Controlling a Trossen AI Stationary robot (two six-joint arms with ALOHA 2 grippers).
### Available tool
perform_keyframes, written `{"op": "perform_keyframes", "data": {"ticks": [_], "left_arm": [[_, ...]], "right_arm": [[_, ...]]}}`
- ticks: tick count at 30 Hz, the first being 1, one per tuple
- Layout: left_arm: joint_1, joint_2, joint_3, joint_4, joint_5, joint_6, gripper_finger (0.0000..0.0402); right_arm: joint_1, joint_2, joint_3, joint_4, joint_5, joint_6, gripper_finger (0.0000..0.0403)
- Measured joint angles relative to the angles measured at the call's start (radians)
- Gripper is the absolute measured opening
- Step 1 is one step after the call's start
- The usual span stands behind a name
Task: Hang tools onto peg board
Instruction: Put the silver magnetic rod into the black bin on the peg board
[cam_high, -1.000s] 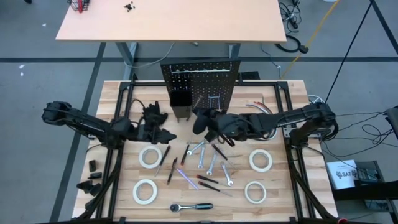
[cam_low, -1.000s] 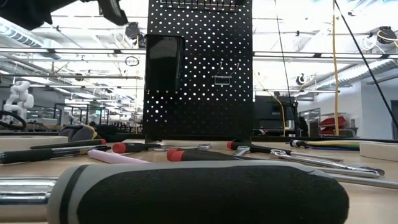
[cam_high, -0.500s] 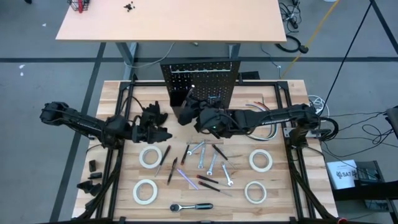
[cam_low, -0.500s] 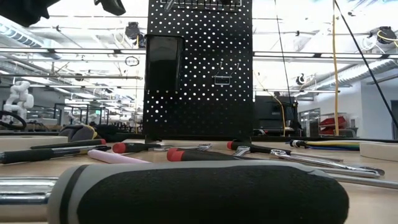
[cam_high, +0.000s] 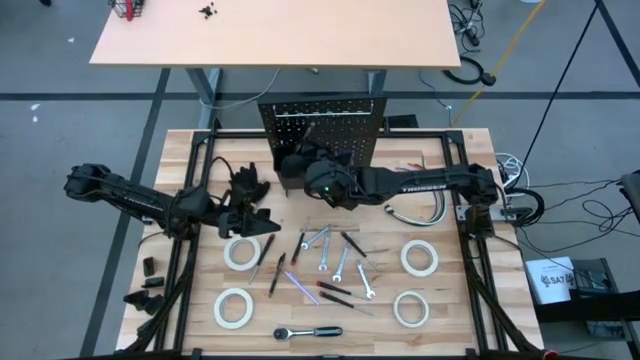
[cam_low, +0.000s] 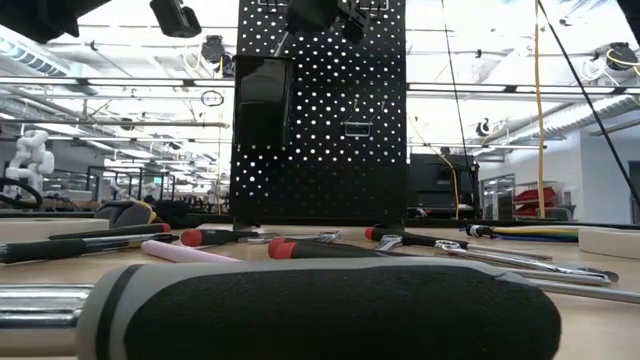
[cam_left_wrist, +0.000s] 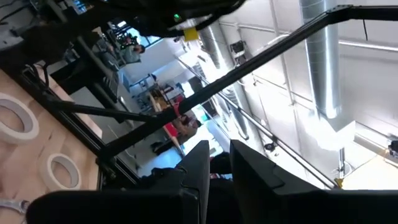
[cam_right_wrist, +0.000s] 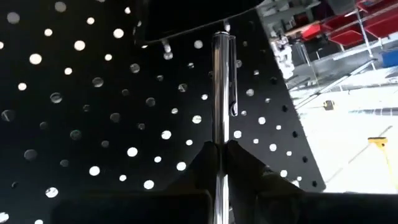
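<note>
The peg board stands upright at the table's far edge, with its black bin on the left part of its face. My right gripper hovers high in front of the bin, shut on a slim silver tool that points at the holed panel. In the low view it shows at the top edge. My left gripper hangs above the table's left half. Wrenches, screwdrivers, a ratchet and white tape rolls lie flat on the tabletop. My right gripper pinches the silver tool's shaft between its two fingers. The shaft runs straight on from the fingers, along them, toward the peg board. Its free end stands just short of the bin. The tool is lifted clear of the table.
Black gloves lie at the left near my left arm. Curved cables lie at the right behind the tape rolls. The ratchet's handle fills the low view's foreground. A second table stands beyond the peg board.
My right gripper has gone toward the table's far edge and to the left, from above the wrenches up to the front of the peg board's bin. It carries the silver tool clear of the table and stays shut on it.
</note>
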Motion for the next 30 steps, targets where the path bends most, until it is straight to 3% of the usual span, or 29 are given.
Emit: {"op": "perform_keyframes", "data": {"ticks": [7, 12, 21, 30], "left_arm": [[0.000, 0.000, 0.000, 0.001, 0.023, 0.001, 0.0066], [0.001, 0.000, 0.000, 0.001, 0.027, 0.001, 0.0066], [0.001, 0.000, 0.000, 0.001, 0.035, 0.006, 0.0066], [0.001, 0.000, 0.000, -0.001, 0.035, 0.014, 0.0066]], "right_arm": [[-0.006, -0.001, 0.000, -0.020, -0.006, 0.006, 0.0012], [-0.007, -0.003, 0.001, -0.105, -0.078, 0.088, 0.0028], [-0.002, -0.003, 0.000, -0.125, -0.166, 0.218, 0.0092], [-0.006, -0.003, 0.000, -0.125, -0.166, 0.266, 0.0154]]}}
